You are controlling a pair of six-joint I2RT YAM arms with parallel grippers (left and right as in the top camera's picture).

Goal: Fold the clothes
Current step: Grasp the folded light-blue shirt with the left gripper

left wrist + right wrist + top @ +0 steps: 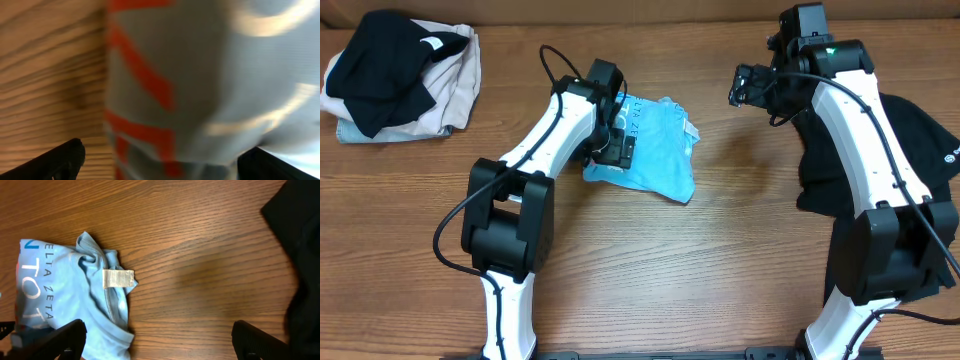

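**Inspector:** Table surface?
**Operator:** The wood table (720, 260) is brown with a pronounced grain and a low sheen.
**Inspector:** Textiles?
**Operator:** The light blue shirt (655, 150) is soft matt cloth, creased, with flat print. Its label (118, 278) is white and looks woven. The black garment (920, 140) is matt cloth.
**Inspector:** Your housings?
**Operator:** My arm shells (560, 125) are smooth white plastic, slightly glossy.

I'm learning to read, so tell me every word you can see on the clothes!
"ELTA ZETA": on the light blue shirt, with the first letter hidden.
"TOT": bigger letters beside it, cut off at the edge.
The white tag on the shirt: print unreadable.
The orange marks in the left wrist view: too blurred.
The small white mark on the black garment: too small.
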